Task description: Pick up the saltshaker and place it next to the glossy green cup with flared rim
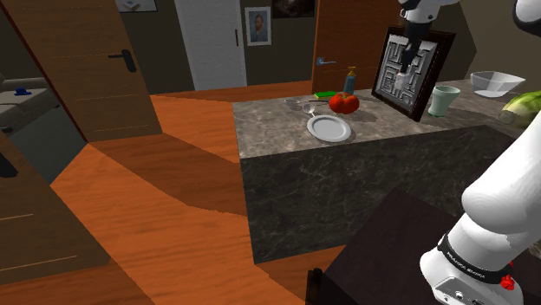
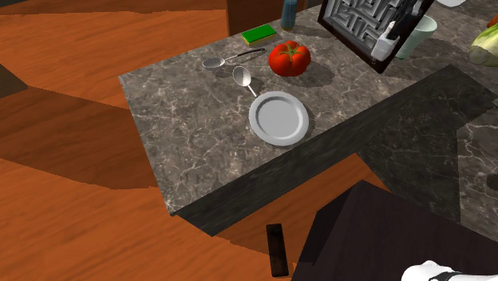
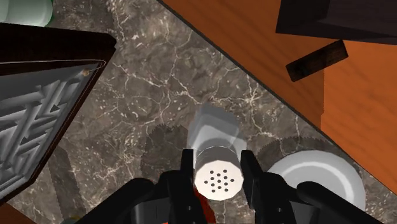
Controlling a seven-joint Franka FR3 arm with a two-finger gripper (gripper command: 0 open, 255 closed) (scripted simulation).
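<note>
Wrist view: gripper fingers clamped either side of saltshaker near its perforated cap, held clear above marbled counter; judged light, rigid, smooth and slip-prone, best gripped mid-body.

I was running the arm in a home, in what looked like its kitchen. A dark marble worktop carried a white plate, a tomato, spoons, a green sponge and a clear bowl. Around it lay an orange wooden floor. Beyond stood a brown wooden door with a lever handle, a white door and a framed portrait on the wall.
</note>
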